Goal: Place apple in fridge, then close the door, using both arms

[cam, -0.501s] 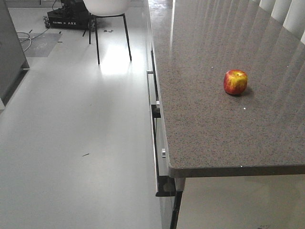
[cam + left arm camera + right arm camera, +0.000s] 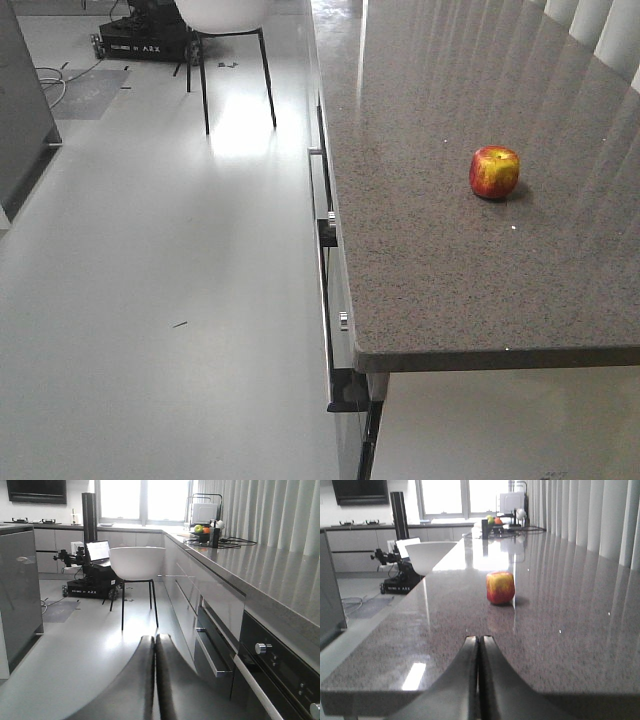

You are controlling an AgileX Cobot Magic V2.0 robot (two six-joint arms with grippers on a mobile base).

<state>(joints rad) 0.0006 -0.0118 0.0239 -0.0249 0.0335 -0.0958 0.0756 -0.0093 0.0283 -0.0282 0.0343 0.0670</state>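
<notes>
The apple (image 2: 495, 172), red with yellow patches, sits alone on the speckled grey countertop (image 2: 430, 290), towards its right side. In the right wrist view the apple (image 2: 500, 587) lies a short way ahead of my right gripper (image 2: 479, 639), which is shut and empty above the counter's near edge. My left gripper (image 2: 154, 639) is also shut and empty, hanging over the floor beside the cabinet fronts, above counter height. Neither gripper shows in the front view. The fridge and its door are out of view.
A white chair (image 2: 225, 15) on black legs and a black wheeled cart (image 2: 145, 40) stand on the floor at the far end. Drawer handles (image 2: 325, 300) jut from the counter's left face. A grey cabinet (image 2: 20, 590) stands at left. Curtains line the counter's right side.
</notes>
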